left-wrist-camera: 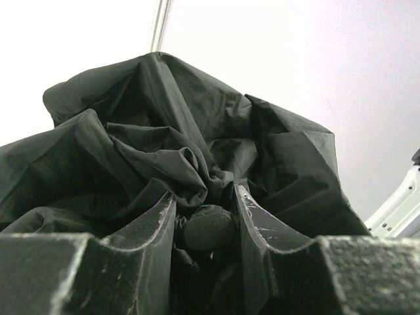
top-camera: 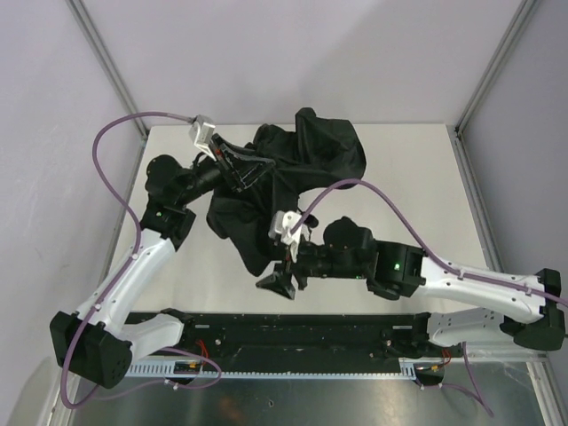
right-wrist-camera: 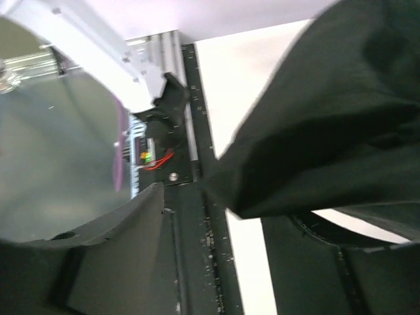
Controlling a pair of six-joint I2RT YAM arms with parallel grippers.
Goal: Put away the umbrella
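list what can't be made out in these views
- Top view: umbrella strap and ribs, buried in its bunched folds.
- Left wrist: the round dark part in the left gripper, half wrapped, too dark to name.
- Right wrist: whether the right gripper touches the umbrella; blurred and cut off by the edge.

Soft, even light is coming from overhead, leaving faint shadows on the white table (top-camera: pixel 417 177). The umbrella (top-camera: pixel 328 146) is showing as dense black with little detail — the left wrist view's pale background is blowing out, and the right wrist view is smearing with blur.
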